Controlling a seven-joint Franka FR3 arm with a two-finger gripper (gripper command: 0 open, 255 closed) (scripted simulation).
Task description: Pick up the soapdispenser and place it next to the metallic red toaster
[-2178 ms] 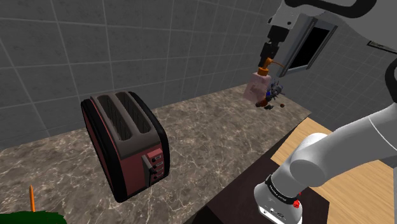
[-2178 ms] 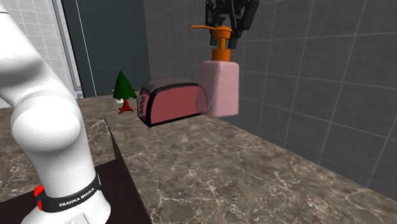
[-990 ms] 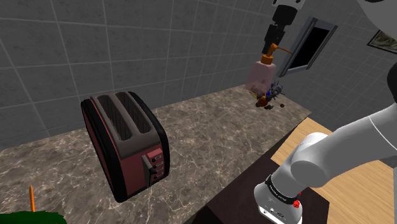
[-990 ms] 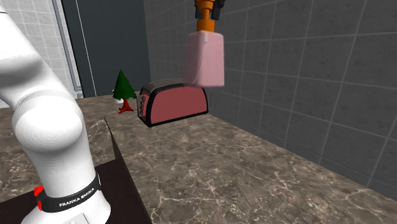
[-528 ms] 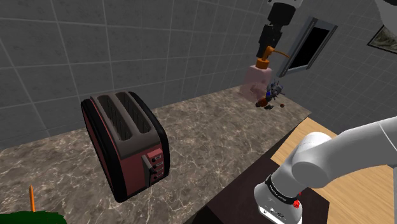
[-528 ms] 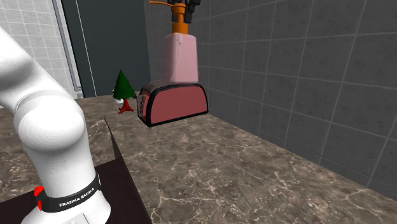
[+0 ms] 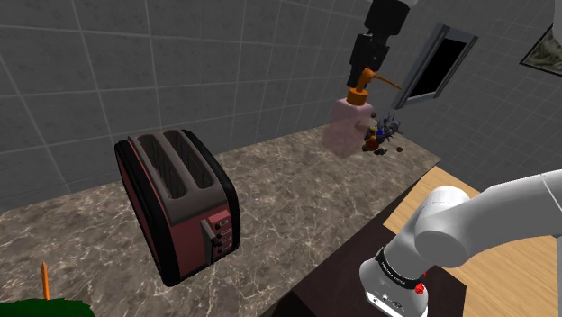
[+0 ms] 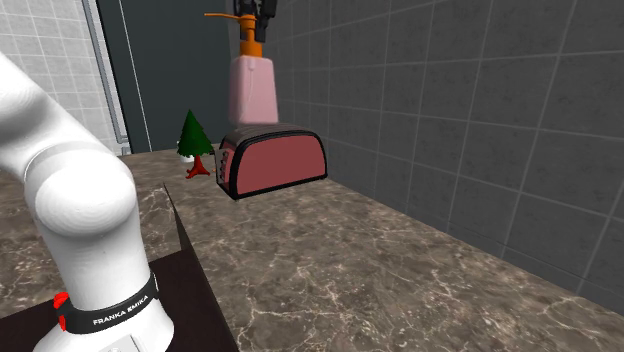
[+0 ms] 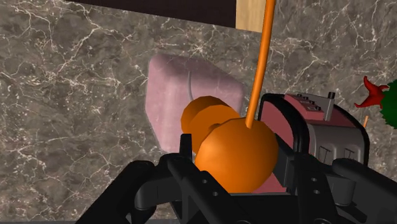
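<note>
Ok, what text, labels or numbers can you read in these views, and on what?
"FRANKA EMIKA": white letters on the black band round the base of the arm, second exterior view.
Control marks on the toaster: too small to read.
No label visible on the soap dispenser.

Toaster point(image 9: 321, 137) partly hidden behind soap disp. pump point(image 9: 236, 156).

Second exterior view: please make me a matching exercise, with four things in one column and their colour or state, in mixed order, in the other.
Things:
1. dispenser
2. toaster
3. tree
4. counter

Colour or state:
A. dark red, standing on the counter
B. green
C. pink with an orange pump, up in the air
D. grey-brown marble pattern

Pairs: 1-C, 2-A, 3-B, 4-D
</note>
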